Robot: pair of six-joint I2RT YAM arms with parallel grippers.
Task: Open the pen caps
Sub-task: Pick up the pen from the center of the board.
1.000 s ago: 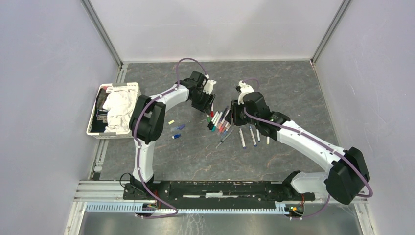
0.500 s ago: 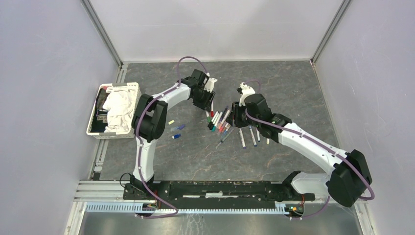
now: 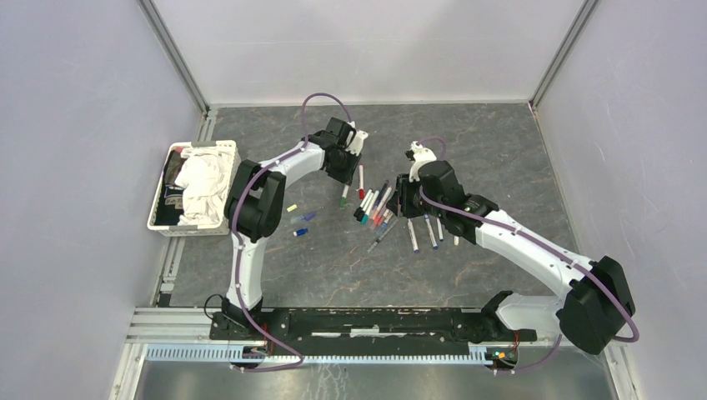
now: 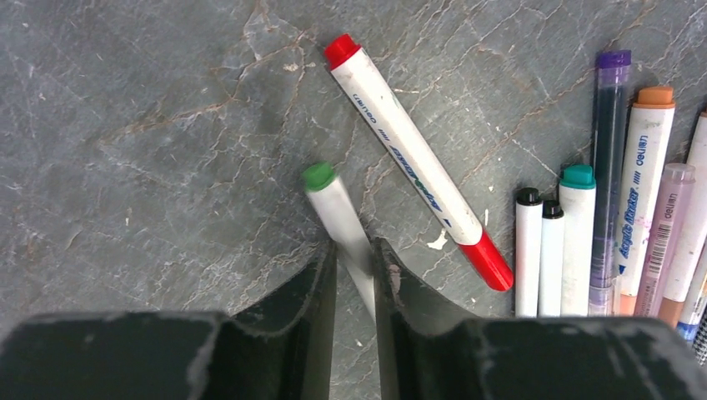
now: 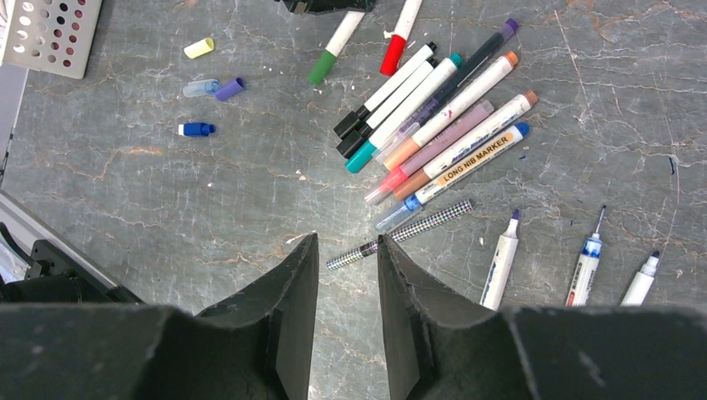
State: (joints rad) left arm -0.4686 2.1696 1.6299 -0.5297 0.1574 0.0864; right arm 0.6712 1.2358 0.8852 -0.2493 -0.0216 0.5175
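The front part of the green-capped pen disappears between the black fingers of the left pincer, so its other end cannot be seen. In the overhead view the wrist covers those fingers altogether. On the right of the left wrist view, a cluster of pens is cut off by the frame edge and the pincer's body. Most of their printed lettering is too small to read.

The left pincer is clenched on the white barrel of the green-capped pen, with one finger against each side. The green tail end of the pen shows just beyond the fingertips. A red-ended pen lies just beside it, apart from the fingers.

The right pincer is released. The narrow gap between its fingers shows the grey surface and one end of a checkered pen. The checkered pen lies just past one fingertip, with the cluster of pens further ahead. A loose yellow cap, purple cap and blue cap lie well apart from this pincer, ahead and to its left. Three uncapped pens lie to its right.

The left arm bends at the elbow and reaches outward, its wrist pointing down at the surface. The right arm stretches long and diagonal toward the left arm, its pincer hovering above the surface.
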